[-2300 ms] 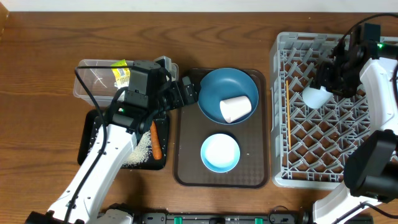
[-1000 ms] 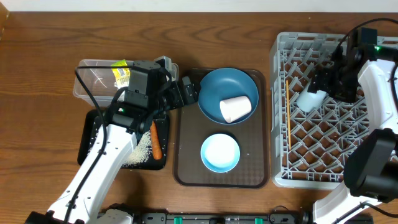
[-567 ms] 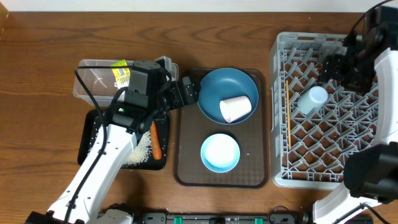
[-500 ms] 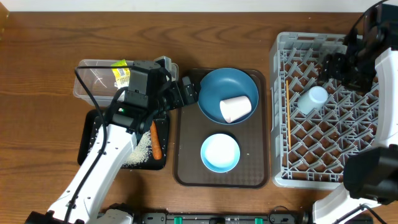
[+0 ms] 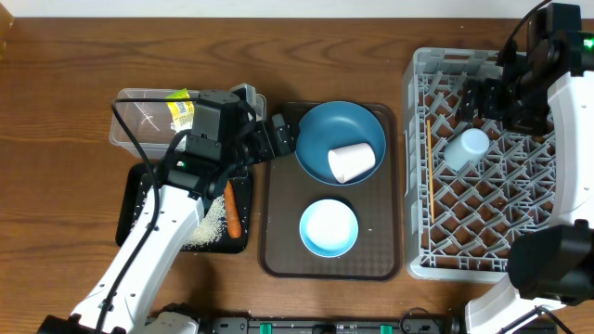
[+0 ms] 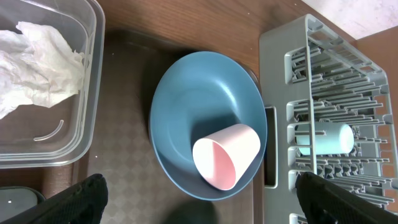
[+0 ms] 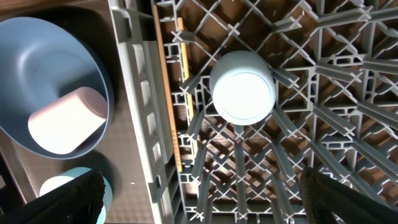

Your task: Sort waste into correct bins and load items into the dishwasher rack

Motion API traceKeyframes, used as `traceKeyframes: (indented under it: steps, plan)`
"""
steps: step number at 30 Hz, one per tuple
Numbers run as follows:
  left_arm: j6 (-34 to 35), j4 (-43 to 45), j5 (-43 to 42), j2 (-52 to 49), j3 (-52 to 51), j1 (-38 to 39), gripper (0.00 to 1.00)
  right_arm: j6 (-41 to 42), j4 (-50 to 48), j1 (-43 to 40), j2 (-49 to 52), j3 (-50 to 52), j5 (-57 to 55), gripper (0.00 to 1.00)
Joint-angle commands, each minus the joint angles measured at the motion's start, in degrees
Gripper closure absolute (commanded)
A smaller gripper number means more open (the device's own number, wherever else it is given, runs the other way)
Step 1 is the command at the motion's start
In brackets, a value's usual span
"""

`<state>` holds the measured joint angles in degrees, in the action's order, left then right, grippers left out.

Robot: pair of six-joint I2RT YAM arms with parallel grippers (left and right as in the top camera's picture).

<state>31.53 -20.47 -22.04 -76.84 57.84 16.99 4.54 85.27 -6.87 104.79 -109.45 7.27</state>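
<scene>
Cup [image 5: 467, 148] lies in the rack [image 5: 416, 232] — chopsticks [image 5: 431, 181] just left.

Right pincer [image 5: 481, 99] released the light blue cup [image 5: 467, 148] into the rack [image 5: 415, 167], withdrawing.

Grained wooden table [image 5: 56, 111], matt grey plastic rack [image 7: 348, 93], clear glossy tub [image 6: 93, 74], seemingly paper tissue [image 6: 37, 62]

Left of the grey rack [image 5: 416, 232], the left arm [image 5: 158, 227] had white shells, black joint blocks, a looping black cable [image 5: 133, 139] and a small green light [image 5: 183, 165]. The right arm [image 5: 568, 102], above the rack, matched, green light included.
</scene>
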Motion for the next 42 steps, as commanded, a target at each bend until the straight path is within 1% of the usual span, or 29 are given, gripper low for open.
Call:
traceKeyframes:
  steps: [1,5,9,13,14,15,19,23,26,31,35,38,42]
  plan:
    - [-0.09,0.11,0.70,-0.11,0.98,0.07,0.01,-0.33,0.00,0.11,-1.11,-0.90,0.28,0.01]
    - [-0.13,3.41,0.72,-0.11,0.98,0.07,0.01,-0.33,0.00,0.11,-1.11,-0.90,0.28,0.01]
    - [-0.11,9.01,-0.66,0.04,1.01,0.09,0.01,-0.33,0.00,0.11,-1.11,-0.90,0.28,0.01]
    - [2.05,8.24,-1.38,-0.07,0.98,1.33,0.01,-0.33,0.00,0.11,-1.11,-0.90,0.28,0.01]
    - [2.05,7.87,-1.11,-0.24,0.98,2.08,0.08,-0.33,0.00,0.11,-1.11,-0.90,0.28,0.01]
    - [2.08,7.65,-0.48,-0.50,0.98,3.28,0.13,-0.33,0.00,0.11,-1.11,-0.90,0.28,0.01]
    - [2.23,7.76,4.26,-1.73,0.98,9.38,0.14,-0.33,0.00,0.11,-1.11,-0.90,0.28,0.01]
    - [2.29,8.17,15.37,-3.30,0.98,16.63,0.14,-0.33,0.02,0.09,-1.11,-0.90,0.28,0.01]
    - [5.44,8.26,20.06,-5.51,0.98,20.11,0.16,-0.33,0.00,0.11,-1.11,-0.90,0.28,0.01]
    - [8.48,9.97,19.96,-11.30,0.98,22.64,0.16,-0.33,0.00,0.11,-1.11,-0.90,0.26,0.01]
    - [8.46,13.75,16.61,-16.61,0.98,23.67,0.16,-0.33,0.00,0.09,-1.11,-0.90,0.28,0.01]
    - [8.48,17.16,13.22,-19.17,0.98,23.76,0.18,-0.33,0.00,0.11,-1.11,-0.90,0.28,0.01]
    - [9.77,18.47,12.59,-21.22,0.98,23.76,0.19,-0.33,0.00,0.11,-1.11,-0.90,0.28,0.01]
